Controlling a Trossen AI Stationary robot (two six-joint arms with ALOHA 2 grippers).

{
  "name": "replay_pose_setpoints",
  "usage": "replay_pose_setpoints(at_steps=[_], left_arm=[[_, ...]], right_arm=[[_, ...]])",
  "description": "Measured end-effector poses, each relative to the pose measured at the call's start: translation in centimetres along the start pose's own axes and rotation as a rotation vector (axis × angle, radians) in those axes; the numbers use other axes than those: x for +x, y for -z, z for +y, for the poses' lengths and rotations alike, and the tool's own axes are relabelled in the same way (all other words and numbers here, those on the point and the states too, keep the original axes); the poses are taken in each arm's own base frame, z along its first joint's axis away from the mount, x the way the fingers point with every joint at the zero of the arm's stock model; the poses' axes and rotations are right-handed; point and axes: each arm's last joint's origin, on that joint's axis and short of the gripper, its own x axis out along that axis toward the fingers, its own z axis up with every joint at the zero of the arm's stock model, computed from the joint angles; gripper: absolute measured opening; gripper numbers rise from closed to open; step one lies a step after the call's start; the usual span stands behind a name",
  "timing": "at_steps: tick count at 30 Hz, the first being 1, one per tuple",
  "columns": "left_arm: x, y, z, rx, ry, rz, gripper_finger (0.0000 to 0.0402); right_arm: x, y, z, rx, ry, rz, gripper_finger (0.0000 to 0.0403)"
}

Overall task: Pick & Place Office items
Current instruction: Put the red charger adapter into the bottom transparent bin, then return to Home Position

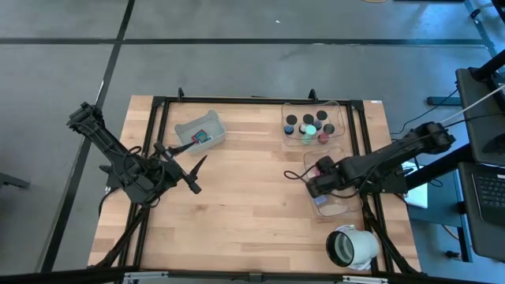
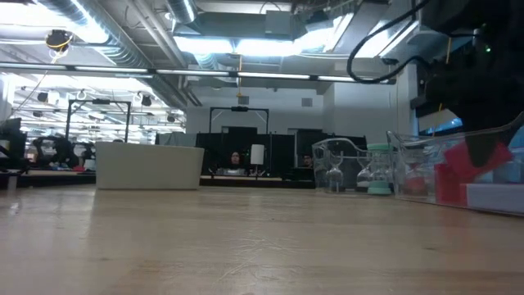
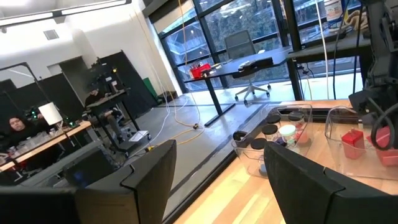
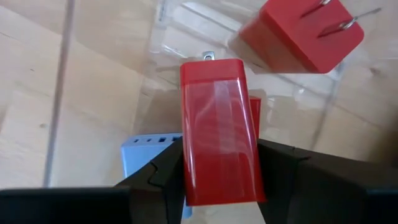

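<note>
**A:** Well, let us go from big to small. What do you see first?

**B:** A light wooden table [image 1: 237, 197] with a black frame. At its near right corner lies a big white hollow cylinder [image 1: 353, 246] on its side. At the far left stands a grey plastic tray [image 1: 200, 132] with a small teal piece inside. At the far right a clear plastic tray [image 1: 316, 125] holds black round caps, teal bits and a red piece.

**A:** And the arms?

**B:** The left gripper [image 1: 192, 162] hangs over the table's left middle, its fingers spread wide, holding nothing. The right gripper [image 4: 221, 168] is over a second clear plastic tray [image 1: 330, 203] at the right edge.

**A:** Does it hold something?

**B:** Yes, its fingers pinch a red rectangular plastic block [image 4: 219, 130] from both sides, above the tray. Below it lie a red charger block with two metal prongs [image 4: 301, 34] and a lavender flat block [image 4: 149, 155].

**A:** What can go wrong now?

**B:** I think the grip is the weak point. The red block is smooth and glossy and is held low on its body, so it may slip or tilt if the arm moves fast. Also, the tray walls are thin and light; if the block or a finger catches a wall, the whole tray may be dragged or tipped
</note>
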Motion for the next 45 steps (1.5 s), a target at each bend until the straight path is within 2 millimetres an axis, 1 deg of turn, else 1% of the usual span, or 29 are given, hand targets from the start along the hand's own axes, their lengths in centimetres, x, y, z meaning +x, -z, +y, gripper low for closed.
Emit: replay_pose_setpoints(at_steps=[4, 10, 13, 20, 24, 27, 30, 34, 39, 45], left_arm=[[0.0, 0.0, 0.0, 0.000, 0.000, 0.000, 0.0239], [0.0, 0.0, 0.0, 0.000, 0.000, 0.000, 0.0239], [0.0, 0.0, 0.0, 0.000, 0.000, 0.000, 0.0239], [0.0, 0.0, 0.0, -0.002, 0.000, 0.000, 0.0239], [0.0, -0.1, 0.2, -0.013, 0.000, 0.000, 0.0239], [0.0, -0.3, 0.7, -0.013, 0.000, 0.000, 0.0239], [0.0, -0.7, 1.7, -0.017, 0.000, 0.000, 0.0239], [-0.3, -1.2, 3.4, -0.050, 0.015, -0.005, 0.0239], [-1.2, -1.9, 6.0, -0.101, 0.073, -0.019, 0.0239], [-2.2, -2.3, 9.3, -0.191, 0.164, -0.036, 0.0239]], right_arm=[[0.4, 0.0, 0.2, -0.004, 0.022, -0.001, 0.0144], [0.4, 0.0, 0.2, -0.004, 0.025, -0.005, 0.0150], [0.4, 0.0, 0.2, -0.015, 0.025, -0.005, 0.0171], [0.4, 0.1, 0.2, -0.031, 0.024, 0.011, 0.0243], [-0.4, 0.0, 0.4, -0.032, 0.027, 0.037, 0.0271], [-1.7, -0.3, 0.6, -0.045, 0.052, 0.036, 0.0278], [-3.6, -0.7, 1.0, -0.085, 0.049, 0.023, 0.0279], [-6.5, -1.4, 2.2, -0.181, -0.026, -0.038, 0.0279], [-10.1, -2.5, 3.4, -0.332, -0.117, -0.193, 0.0279], [-13.9, -3.8, 4.0, -0.372, -0.154, -0.438, 0.0279]])
